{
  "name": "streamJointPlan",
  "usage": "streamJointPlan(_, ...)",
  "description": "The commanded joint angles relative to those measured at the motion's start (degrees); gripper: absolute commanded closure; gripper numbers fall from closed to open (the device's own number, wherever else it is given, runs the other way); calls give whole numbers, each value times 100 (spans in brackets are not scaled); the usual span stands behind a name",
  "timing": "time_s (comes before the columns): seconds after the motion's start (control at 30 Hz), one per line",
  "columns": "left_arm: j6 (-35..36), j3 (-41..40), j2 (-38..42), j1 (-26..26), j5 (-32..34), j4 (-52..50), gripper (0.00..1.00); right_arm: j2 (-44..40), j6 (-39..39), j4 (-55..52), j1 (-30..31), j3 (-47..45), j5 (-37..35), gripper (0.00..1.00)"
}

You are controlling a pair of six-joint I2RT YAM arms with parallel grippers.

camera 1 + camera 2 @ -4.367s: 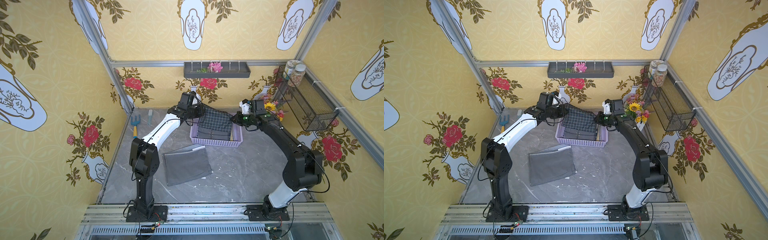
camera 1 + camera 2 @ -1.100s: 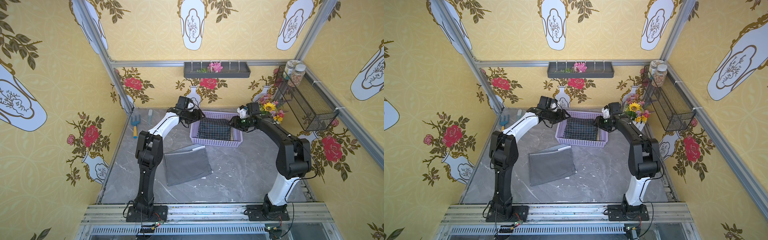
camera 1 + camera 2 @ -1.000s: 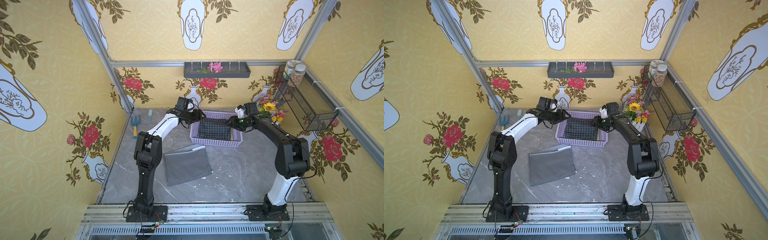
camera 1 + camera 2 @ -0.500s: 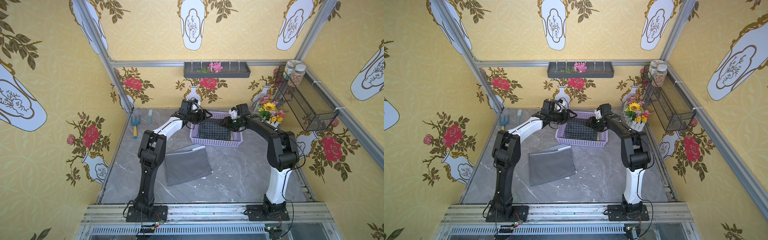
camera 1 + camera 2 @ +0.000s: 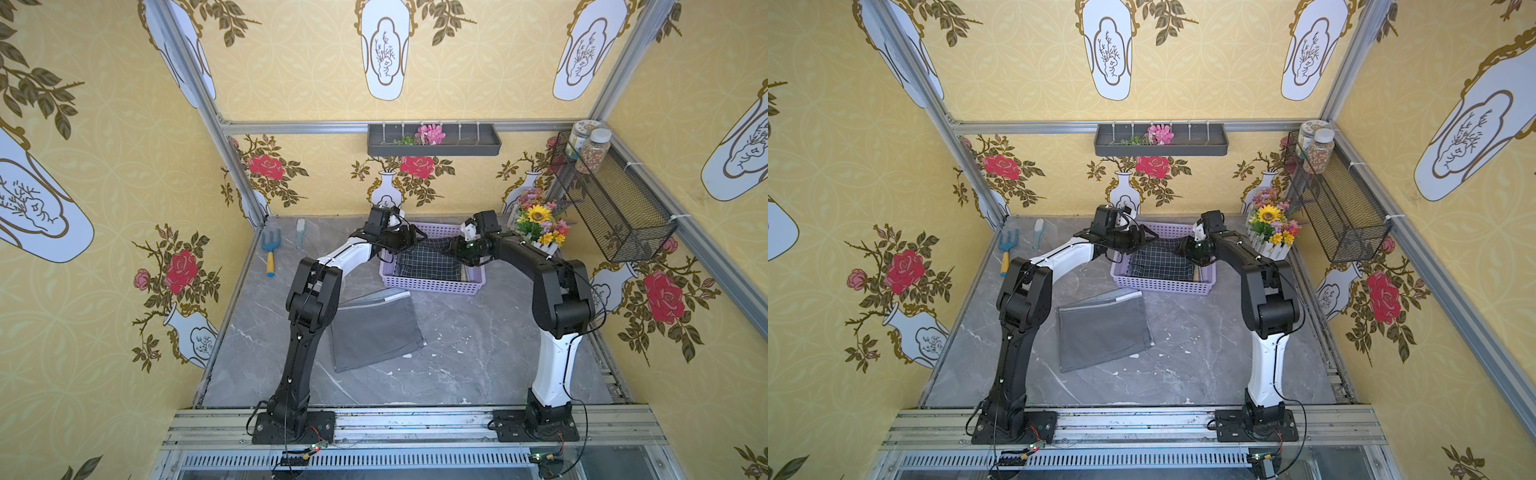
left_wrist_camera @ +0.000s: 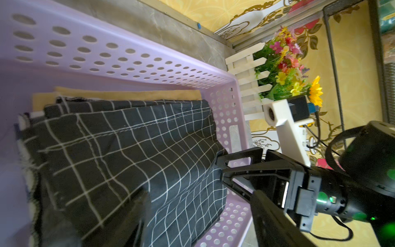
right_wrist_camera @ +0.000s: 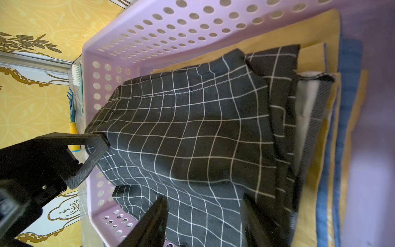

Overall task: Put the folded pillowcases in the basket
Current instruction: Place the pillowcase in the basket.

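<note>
Right wrist view: I read the right gripper [image 7: 203,198] jaws well apart over the checked pillowcase [image 7: 192,128], not pinching it. Left gripper [image 6: 198,192] is spread wide too, one finger at the cloth's corner. Pillowcase lies inside the lilac basket [image 7: 171,25], on top of a yellow cloth [image 7: 277,32] and a blue cloth [image 7: 350,64]. Grey cloth [image 5: 374,328] lies on the table beside the basket.

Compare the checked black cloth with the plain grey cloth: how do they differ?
The checked pillowcase is black with a white grid; the grey cloth is plain. The pillowcase lies in the lilac basket atop other folded cloths; the grey cloth lies on the table, outside it. Both are dark fabric.
</note>
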State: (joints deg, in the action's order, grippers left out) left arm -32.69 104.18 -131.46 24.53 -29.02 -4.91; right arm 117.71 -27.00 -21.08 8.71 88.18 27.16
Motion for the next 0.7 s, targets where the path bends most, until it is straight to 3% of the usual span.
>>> streamJointPlan(0.0, 171, -43, -108, -10, 392, -349, 21, -28, -49, 60, -10, -18, -80, 41)
streamJointPlan(0.4, 227, 147, -297, -45, 564, -661, 20, -116, -47, 24, -23, -11, -91, 40)
streamJointPlan(0.67, 200, -86, 266, -39, 666, -495, 14, -528, 5, 57, -23, -192, -133, 40)
